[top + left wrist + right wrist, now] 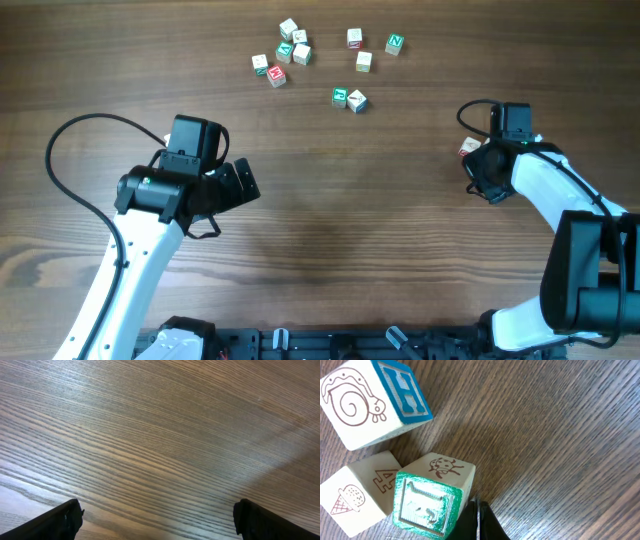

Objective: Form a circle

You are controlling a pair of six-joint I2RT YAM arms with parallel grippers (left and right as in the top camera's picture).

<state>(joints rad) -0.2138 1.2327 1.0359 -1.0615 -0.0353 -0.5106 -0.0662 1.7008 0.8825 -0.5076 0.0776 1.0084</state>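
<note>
Right pincer (pixel 477 519) closed, empty, tips just beside green-faced cube (pixel 422 505) of the cube cluster (pixel 380 477). Cluster is three cubes in a tight bent clump: no ring, no clear long axis. It sits on the right of the surface (pixel 380 220). Left pincer (pixel 160 522) wide open over bare wood, left side. Loose cubes (pixel 302 53) scattered far centre.

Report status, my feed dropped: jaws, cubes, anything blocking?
Left gripper: jaws open, empty. Right gripper: jaws shut beside three small wooden letter cubes, blue, green, pale, bunched, no ring. Nothing blocking.
</note>
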